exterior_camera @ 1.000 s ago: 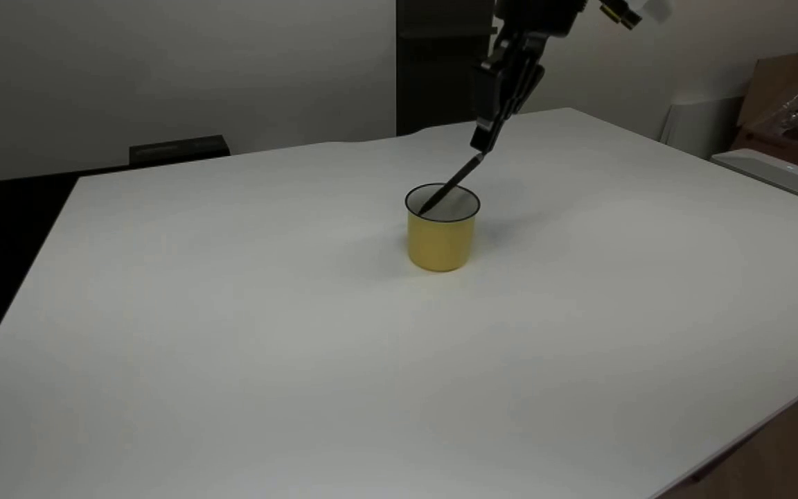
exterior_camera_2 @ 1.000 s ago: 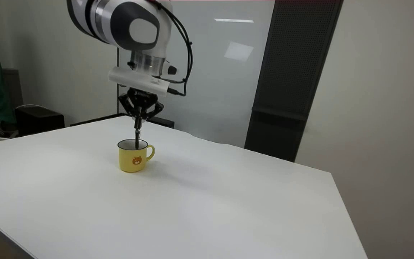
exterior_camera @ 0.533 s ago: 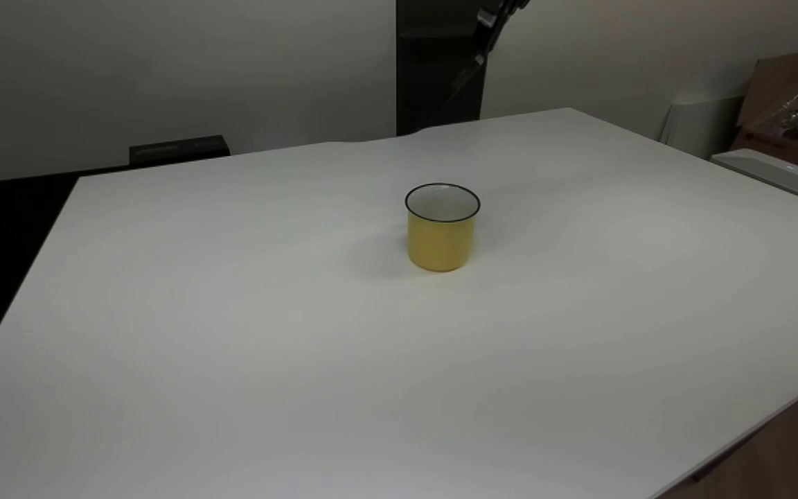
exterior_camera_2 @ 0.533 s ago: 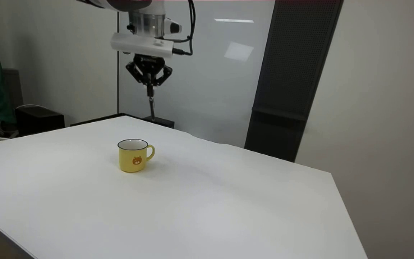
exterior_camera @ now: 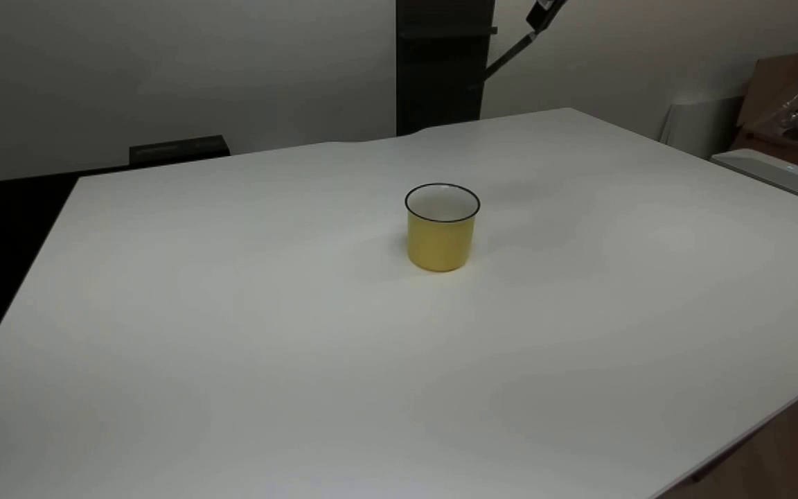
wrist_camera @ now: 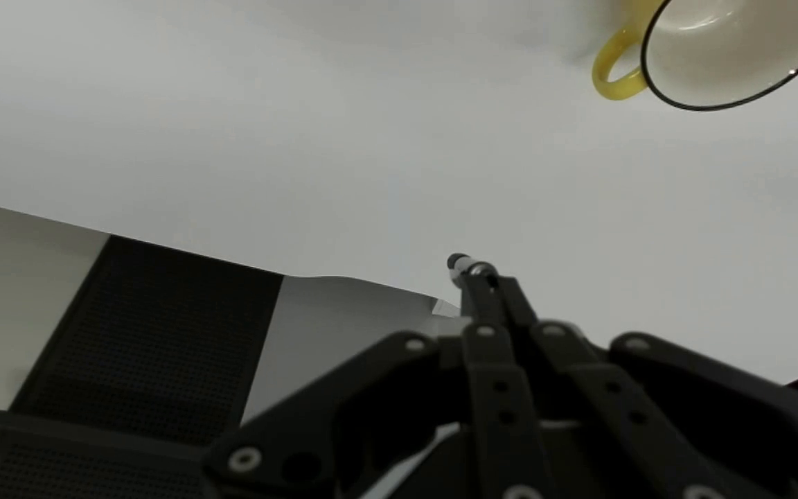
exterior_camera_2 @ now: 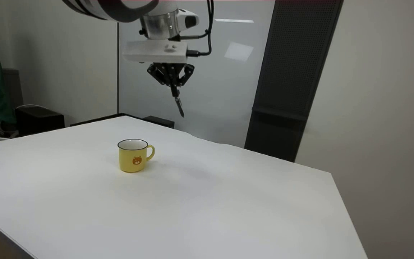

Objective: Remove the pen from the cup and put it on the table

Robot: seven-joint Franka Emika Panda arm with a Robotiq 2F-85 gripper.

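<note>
The yellow cup (exterior_camera: 440, 242) stands upright on the white table (exterior_camera: 288, 360). It also shows in an exterior view (exterior_camera_2: 129, 158), where its handle points right, and at the top right of the wrist view (wrist_camera: 738, 62). No pen shows inside it. My gripper (exterior_camera_2: 175, 93) is shut on the dark pen (exterior_camera_2: 180, 107) near its upper end. The pen hangs tilted in the air, above the far part of the table and apart from the cup. In an exterior view, the pen (exterior_camera: 510, 57) slants below the fingertips (exterior_camera: 541, 17). In the wrist view, the pen's end (wrist_camera: 465, 263) pokes past the fingertips (wrist_camera: 492, 281).
A dark perforated panel (exterior_camera_2: 293, 72) stands behind the table's far edge. A black box (exterior_camera: 177, 150) sits just beyond that edge. A cardboard box (exterior_camera: 787, 111) and a white tray-like object (exterior_camera: 780, 173) are beyond the table at the right.
A second ago the pen's lower end was inside the cup. The gripper has lifted it out and moved away from the cup, and the pen has tilted. The cup has not moved.
</note>
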